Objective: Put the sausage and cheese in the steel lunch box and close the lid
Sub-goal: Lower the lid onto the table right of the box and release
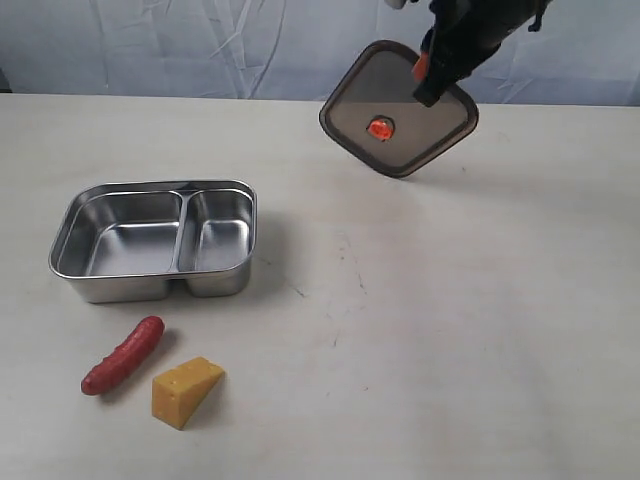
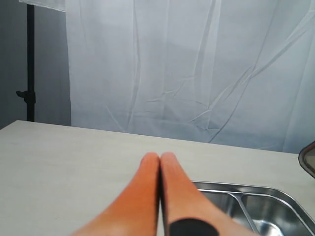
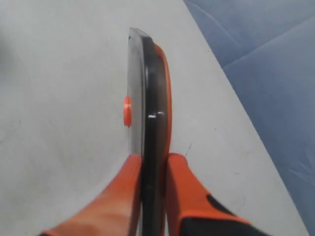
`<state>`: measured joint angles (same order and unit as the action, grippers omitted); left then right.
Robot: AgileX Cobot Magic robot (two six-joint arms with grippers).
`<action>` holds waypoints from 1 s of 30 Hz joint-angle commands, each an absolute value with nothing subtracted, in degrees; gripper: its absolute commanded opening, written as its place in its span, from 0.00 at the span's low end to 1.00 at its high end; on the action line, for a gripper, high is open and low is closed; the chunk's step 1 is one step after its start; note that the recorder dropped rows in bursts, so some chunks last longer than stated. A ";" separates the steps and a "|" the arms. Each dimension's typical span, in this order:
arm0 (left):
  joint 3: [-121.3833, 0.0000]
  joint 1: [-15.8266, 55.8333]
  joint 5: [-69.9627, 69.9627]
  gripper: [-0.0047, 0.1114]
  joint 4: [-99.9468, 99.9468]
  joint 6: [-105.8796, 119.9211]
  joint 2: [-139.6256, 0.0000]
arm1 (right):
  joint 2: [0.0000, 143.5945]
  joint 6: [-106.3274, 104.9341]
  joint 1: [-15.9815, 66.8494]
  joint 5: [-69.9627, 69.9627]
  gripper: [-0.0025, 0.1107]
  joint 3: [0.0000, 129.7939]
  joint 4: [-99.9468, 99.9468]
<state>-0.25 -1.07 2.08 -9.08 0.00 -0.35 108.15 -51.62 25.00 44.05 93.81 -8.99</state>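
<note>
**On the table: nothing packed yet**

Nearest, the curved red-brown toy sausage and yellow-orange holey cheese wedge lie side by side. Behind them sits the shiny two-compartment steel lunch box, with the left gripper close by, fingers pressed together. Farthest back, the right gripper pinches the dark smoky translucent lid, tilted, off the table.

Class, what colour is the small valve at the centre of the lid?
Orange-red valve on the dark lid; the exterior view shows it best.
</note>
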 commanded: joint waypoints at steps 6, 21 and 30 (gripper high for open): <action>0.00 -1.15 1.36 0.04 -8.84 0.00 0.00 | 107.56 -49.30 32.18 52.75 0.01 94.00 3.99; 0.00 -1.15 1.36 0.04 -8.84 0.00 0.00 | 115.02 -39.98 46.29 69.96 0.01 93.47 -3.48; 0.00 -1.15 1.36 0.04 -8.84 0.00 0.00 | 115.14 -40.07 47.61 69.96 0.05 85.32 -8.62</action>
